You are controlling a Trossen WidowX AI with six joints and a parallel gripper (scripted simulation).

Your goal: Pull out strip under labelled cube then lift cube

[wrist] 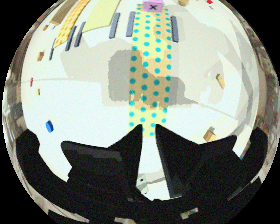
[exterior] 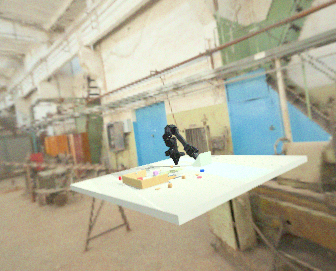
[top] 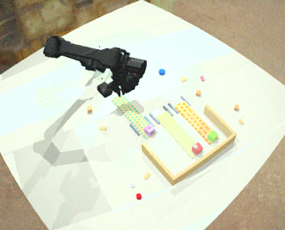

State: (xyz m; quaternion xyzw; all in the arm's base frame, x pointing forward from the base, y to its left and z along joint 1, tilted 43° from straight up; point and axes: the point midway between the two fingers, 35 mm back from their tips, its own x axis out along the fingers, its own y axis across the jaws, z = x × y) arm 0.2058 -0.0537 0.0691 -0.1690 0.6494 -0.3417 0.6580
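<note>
Bright, soft-shadowed views; wrist fisheye-warped, exterior background blurred.

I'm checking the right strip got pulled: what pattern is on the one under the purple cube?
Teal dots on pale yellow strip, clearest in the wrist view.

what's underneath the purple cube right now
The purple cube rests on the far end of the teal-dotted strip, outside the wooden tray. Whatever lies beneath that strip is covered.
</note>
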